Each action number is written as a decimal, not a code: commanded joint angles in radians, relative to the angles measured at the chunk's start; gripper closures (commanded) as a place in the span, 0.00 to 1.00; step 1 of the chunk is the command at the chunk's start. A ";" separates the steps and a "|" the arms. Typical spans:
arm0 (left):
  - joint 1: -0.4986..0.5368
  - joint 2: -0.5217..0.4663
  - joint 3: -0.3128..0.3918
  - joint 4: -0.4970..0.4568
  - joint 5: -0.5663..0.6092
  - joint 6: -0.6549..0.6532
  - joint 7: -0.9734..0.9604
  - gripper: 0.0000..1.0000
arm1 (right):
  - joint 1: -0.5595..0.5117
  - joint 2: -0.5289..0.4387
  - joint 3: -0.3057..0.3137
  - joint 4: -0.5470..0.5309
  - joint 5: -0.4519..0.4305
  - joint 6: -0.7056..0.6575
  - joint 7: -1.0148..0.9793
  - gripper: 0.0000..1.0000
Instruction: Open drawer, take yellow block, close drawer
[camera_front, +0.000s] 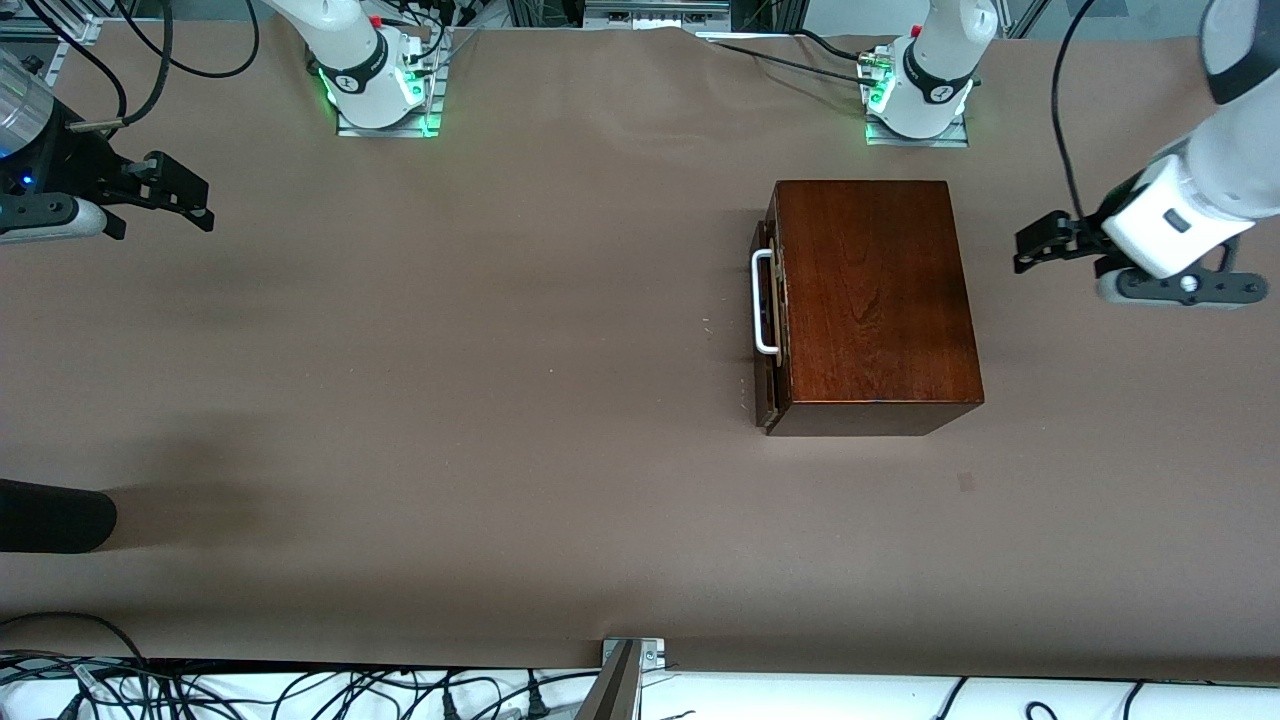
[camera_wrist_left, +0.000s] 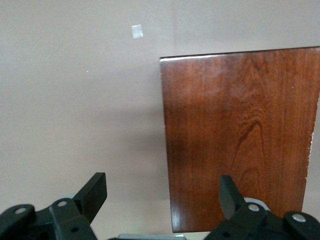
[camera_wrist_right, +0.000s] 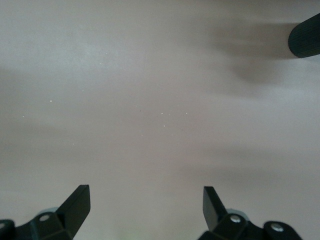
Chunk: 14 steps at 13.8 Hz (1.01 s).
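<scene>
The dark reddish-brown wooden box (camera_front: 870, 300) stands toward the left arm's end of the table. Its drawer (camera_front: 768, 385) is pushed in, and the white bar handle (camera_front: 763, 300) faces the right arm's end. The yellow block is hidden. My left gripper (camera_front: 1025, 250) hovers open beside the box, on the side away from the handle. In the left wrist view the left gripper (camera_wrist_left: 161, 190) is empty, with the box top (camera_wrist_left: 240, 135) partly under it. My right gripper (camera_front: 195, 205) hangs open and empty at the right arm's end of the table, and the right gripper (camera_wrist_right: 145, 197) has only bare table below it.
A black rounded object (camera_front: 50, 515) pokes in at the right arm's end, nearer to the front camera; the black object (camera_wrist_right: 305, 42) also shows in the right wrist view. A small mark (camera_front: 965, 482) lies on the brown table cover (camera_front: 500, 350). A metal bracket (camera_front: 630, 660) sits at the front edge.
</scene>
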 joint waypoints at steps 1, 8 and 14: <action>-0.040 0.049 -0.041 0.029 -0.022 0.051 -0.011 0.00 | -0.004 0.007 0.002 0.022 -0.011 -0.011 0.001 0.00; -0.055 0.156 -0.249 0.029 -0.005 0.199 -0.240 0.00 | -0.006 0.008 0.002 0.023 -0.011 -0.009 -0.001 0.00; -0.246 0.248 -0.259 0.029 0.099 0.240 -0.497 0.00 | -0.006 0.008 0.000 0.022 -0.011 -0.018 0.001 0.00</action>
